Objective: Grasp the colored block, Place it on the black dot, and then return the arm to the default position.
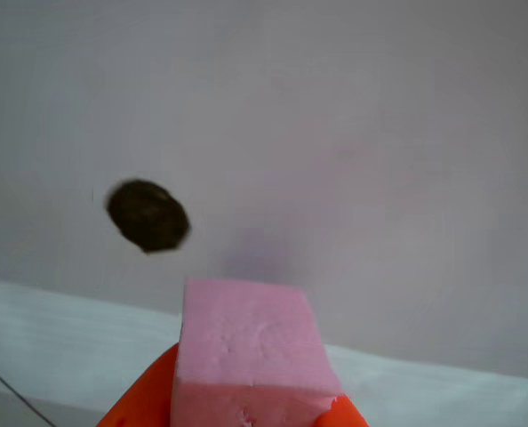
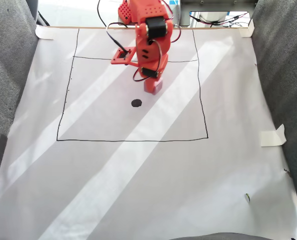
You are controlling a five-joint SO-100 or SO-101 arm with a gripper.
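Note:
In the other view the pale pink colored block (image 1: 246, 334) fills the bottom centre, with the arm's orange gripper (image 1: 246, 407) shut on its two sides. The black dot (image 1: 148, 215) lies on the paper up and to the left of the block, apart from it. A faint shadow falls on the paper just beyond the block. In the fixed view the orange arm (image 2: 149, 40) reaches down from the top edge, with its gripper (image 2: 152, 86) holding the block (image 2: 156, 86) up and to the right of the black dot (image 2: 136, 103). Part of the block is hidden by the gripper there.
A white paper sheet (image 2: 138, 190) bears a hand-drawn black square outline (image 2: 133, 140). Grey fabric (image 2: 8, 100) rises along both sides. A folded tape tab (image 2: 272, 135) sits at the right edge. A thin dark cable (image 1: 11, 391) crosses the lower left corner of the other view.

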